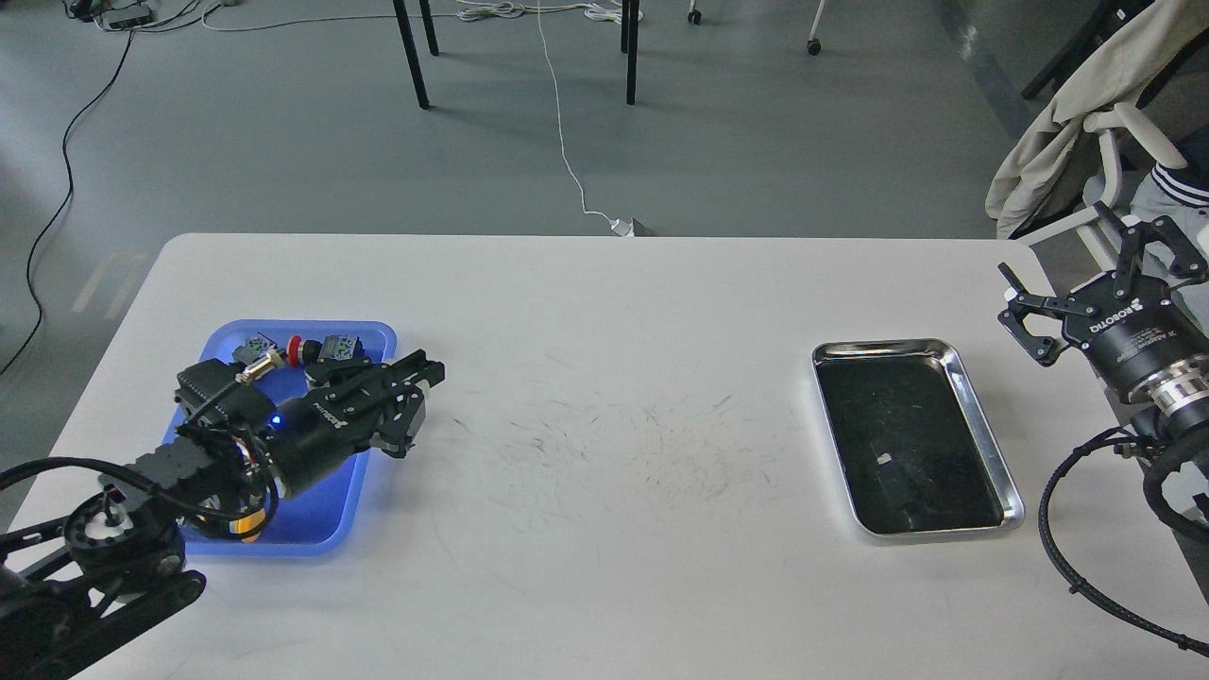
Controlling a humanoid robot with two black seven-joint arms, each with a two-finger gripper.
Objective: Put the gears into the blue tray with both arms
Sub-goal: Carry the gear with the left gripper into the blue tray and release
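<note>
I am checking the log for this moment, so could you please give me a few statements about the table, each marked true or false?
1. The blue tray lies on the left part of the table. True.
2. The steel tray is full of parts. False: its dark inside looks almost bare.
3. The right gripper has its jaws spread. True.
4. The left gripper hangs over the steel tray. False: it is at the blue tray's right edge.
5. A red-capped button lies in the blue tray. True.
</note>
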